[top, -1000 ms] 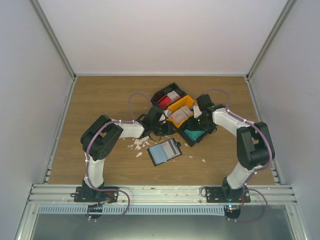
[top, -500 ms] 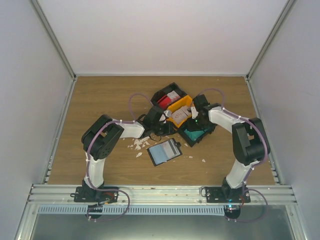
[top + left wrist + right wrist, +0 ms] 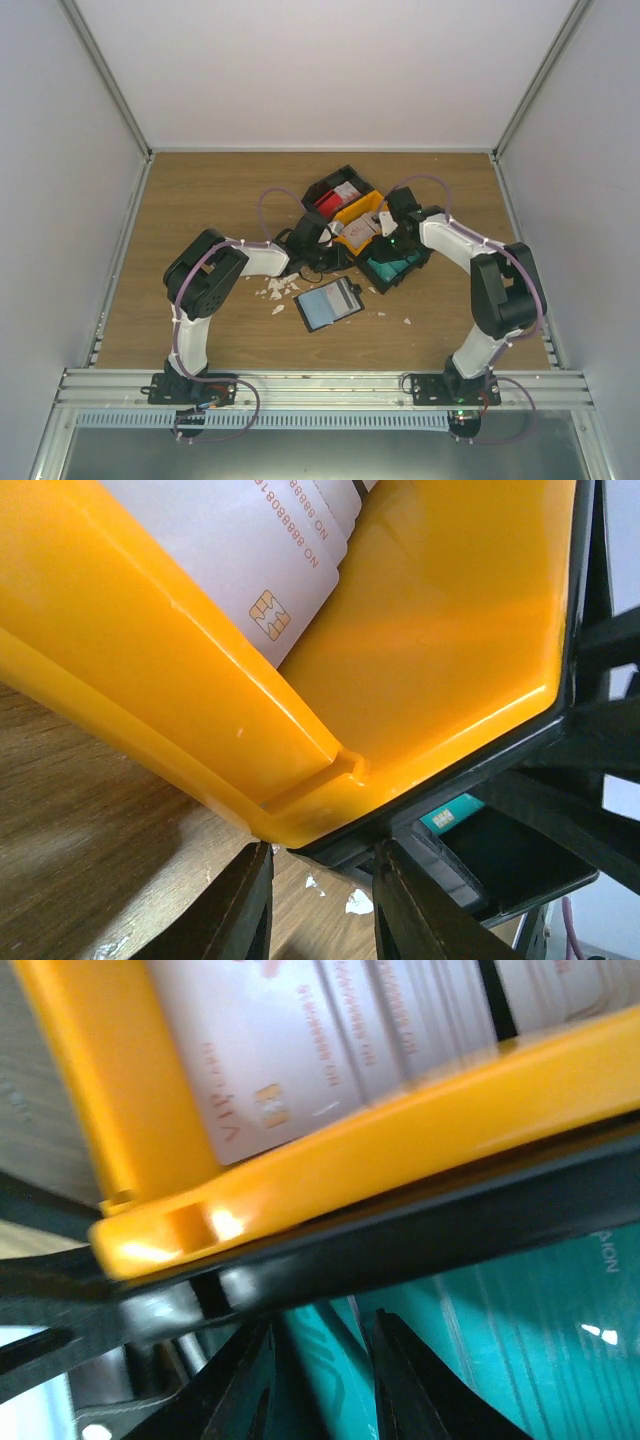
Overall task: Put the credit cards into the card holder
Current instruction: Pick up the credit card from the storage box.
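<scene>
The card holder [image 3: 328, 304], a black wallet, lies open on the table in front of the bins. Whitish credit cards [image 3: 250, 550] [image 3: 330, 1050] lean in the yellow bin [image 3: 352, 213]. Teal credit cards [image 3: 392, 268] [image 3: 540, 1310] fill the black bin to its right. Red-and-white ones [image 3: 335, 198] sit in the far black bin. My left gripper [image 3: 322, 846] [image 3: 328, 248] is open at the yellow bin's near corner, wood showing between its fingers. My right gripper [image 3: 322, 1325] [image 3: 388, 232] dips into the teal bin, jaws apart around a tilted teal card; contact is unclear.
The yellow bin [image 3: 450, 630] [image 3: 400, 1160] fills both wrist views, edged by the black bin rim [image 3: 420, 1230]. White crumbs [image 3: 275, 290] lie scattered left of the wallet, and a few more [image 3: 407, 321] to its right. Grey walls enclose the table.
My right gripper has barely moved, still by the yellow bin's right edge over the teal bin. The left arm and the wallet have stayed put.
</scene>
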